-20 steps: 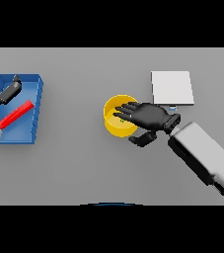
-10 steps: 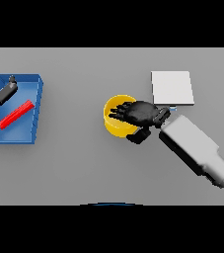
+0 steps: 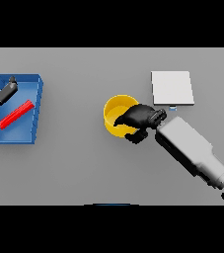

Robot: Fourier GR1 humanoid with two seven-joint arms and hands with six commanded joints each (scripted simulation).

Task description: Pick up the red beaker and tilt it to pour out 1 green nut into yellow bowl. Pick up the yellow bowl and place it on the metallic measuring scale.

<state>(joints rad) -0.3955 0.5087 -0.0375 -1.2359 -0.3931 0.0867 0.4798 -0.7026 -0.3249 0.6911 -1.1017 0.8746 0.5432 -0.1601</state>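
- The right hand (image 3: 139,117) has its fingers curled over the near rim of the yellow bowl (image 3: 117,109), gripping it.
- The scale (image 3: 171,88) lies just beyond the bowl, to its right.
- The left hand (image 3: 0,96), fingers loosely spread, sits far left of the bowl, over a blue tray (image 3: 34,94) holding the red beaker (image 3: 16,114).

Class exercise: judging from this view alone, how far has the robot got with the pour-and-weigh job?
Looks partly done: the red beaker lies in the blue tray by the left hand, so pouring seems over; no nut is visible. In hand: the right hand curls its fingers over the yellow bowl. Left: lifting the bowl onto the scale.
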